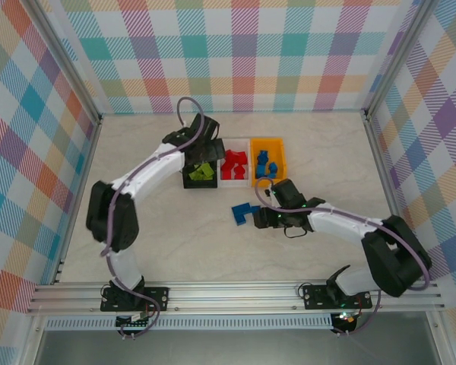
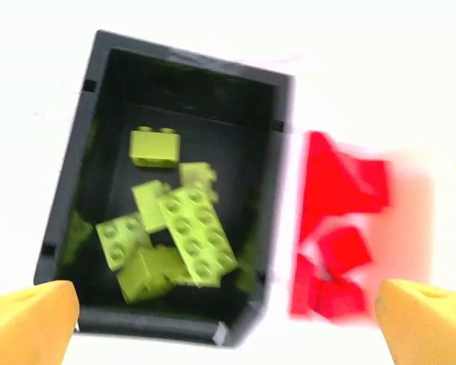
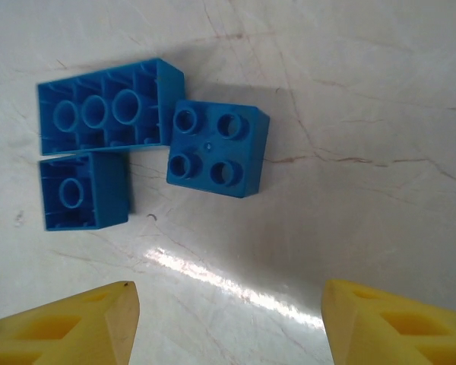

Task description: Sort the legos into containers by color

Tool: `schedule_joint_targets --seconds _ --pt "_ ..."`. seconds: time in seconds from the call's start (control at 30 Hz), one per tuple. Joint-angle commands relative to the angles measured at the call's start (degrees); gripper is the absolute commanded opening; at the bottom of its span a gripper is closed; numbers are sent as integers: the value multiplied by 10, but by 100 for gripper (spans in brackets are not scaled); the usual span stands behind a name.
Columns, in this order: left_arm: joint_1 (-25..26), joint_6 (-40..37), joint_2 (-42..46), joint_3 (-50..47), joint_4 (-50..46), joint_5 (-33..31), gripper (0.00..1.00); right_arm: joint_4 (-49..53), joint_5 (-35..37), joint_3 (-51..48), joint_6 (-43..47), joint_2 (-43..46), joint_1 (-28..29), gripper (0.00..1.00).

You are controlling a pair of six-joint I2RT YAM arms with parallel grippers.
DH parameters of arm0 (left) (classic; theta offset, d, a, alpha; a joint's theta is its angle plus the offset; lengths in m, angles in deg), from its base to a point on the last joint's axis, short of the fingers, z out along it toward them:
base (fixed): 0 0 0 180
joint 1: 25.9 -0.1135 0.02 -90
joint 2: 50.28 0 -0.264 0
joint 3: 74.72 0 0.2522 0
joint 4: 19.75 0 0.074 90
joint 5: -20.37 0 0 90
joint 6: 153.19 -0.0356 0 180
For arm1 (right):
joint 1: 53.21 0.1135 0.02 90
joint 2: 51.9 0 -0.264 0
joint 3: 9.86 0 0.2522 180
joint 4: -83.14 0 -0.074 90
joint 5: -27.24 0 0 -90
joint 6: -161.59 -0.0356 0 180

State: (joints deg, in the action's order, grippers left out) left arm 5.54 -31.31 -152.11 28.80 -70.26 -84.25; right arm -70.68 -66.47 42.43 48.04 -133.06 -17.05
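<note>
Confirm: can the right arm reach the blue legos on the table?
Likely yes. The right gripper hangs open just short of the three blue legos, bare table between them. They're clustered tight, so grabbing one may nudge the others.

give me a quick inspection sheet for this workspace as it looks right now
surface: pale marbled table, glossy
job's things: black bin holds lime bricks; white bin holds red bricks; orange bin holds blue bricks; three loose blue bricks lie on the table in front of the bins, two hollow side up
clutter: nothing seen
hands: left hand open and empty above the black bin; right hand open and empty above the loose blue bricks
cables: purple-grey cable along each arm, looped near the left wrist
surroundings: checked pastel walls; metal rail at the near edge
</note>
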Motion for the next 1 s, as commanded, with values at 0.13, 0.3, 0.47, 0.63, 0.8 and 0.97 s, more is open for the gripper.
schedule_joint_targets --seconds 0.13,0.3,0.47,0.63,0.8,0.97 --pt "80 22 182 -161 30 -14 100 -28 60 63 23 -79 24 63" --pt "104 70 285 -292 34 -31 100 -25 97 93 40 -124 31 59" --pt "107 104 359 -374 16 -39 100 -13 129 114 51 -166 42 51" --pt "107 121 388 -418 6 -40 100 -18 133 104 45 -154 43 38" --pt "107 136 396 -440 11 -37 100 2 141 94 52 -93 42 28" --pt "107 152 435 -482 49 -24 100 39 148 112 81 0 11 26"
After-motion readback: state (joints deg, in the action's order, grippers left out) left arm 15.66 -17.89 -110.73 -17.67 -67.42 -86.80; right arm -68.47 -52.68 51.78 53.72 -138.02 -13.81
